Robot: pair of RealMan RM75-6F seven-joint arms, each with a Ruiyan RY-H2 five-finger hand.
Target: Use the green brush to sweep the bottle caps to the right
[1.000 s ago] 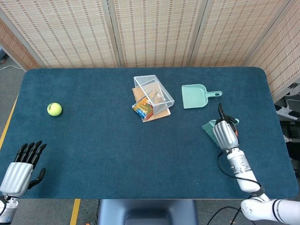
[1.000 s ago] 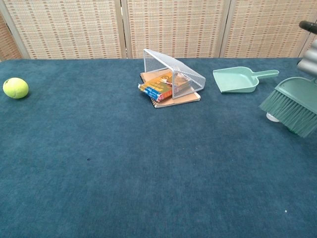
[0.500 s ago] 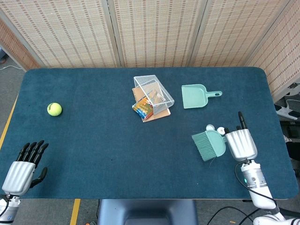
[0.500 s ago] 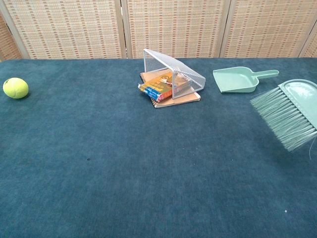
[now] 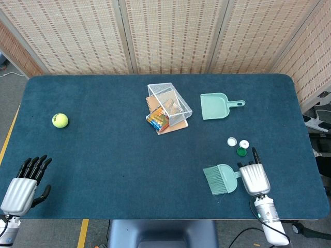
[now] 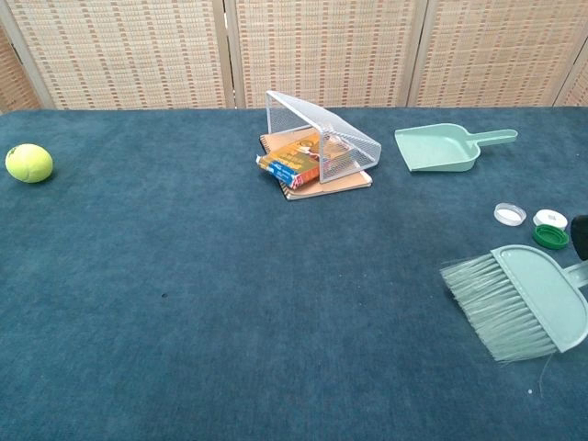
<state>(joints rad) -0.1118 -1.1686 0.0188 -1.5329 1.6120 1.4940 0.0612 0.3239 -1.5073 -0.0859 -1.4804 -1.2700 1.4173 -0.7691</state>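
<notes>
The right hand (image 5: 254, 178) grips the brush (image 5: 221, 179) by its handle; caps (image 5: 237, 145) lie just beyond it. Light, stiff handle, soft bristles. Left hand (image 5: 23, 187) empty, fingers apart.

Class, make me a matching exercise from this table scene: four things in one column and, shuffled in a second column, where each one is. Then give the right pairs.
Things
1. tennis ball
2. dustpan
3. brush
4. wire basket

Places
A. tipped over the books at the table's middle
B. in the right hand, near the front edge
C. alone on the far left of the table
D. toward the back, beyond the bottle caps

Pairs: 1-C, 2-D, 3-B, 4-A
</notes>
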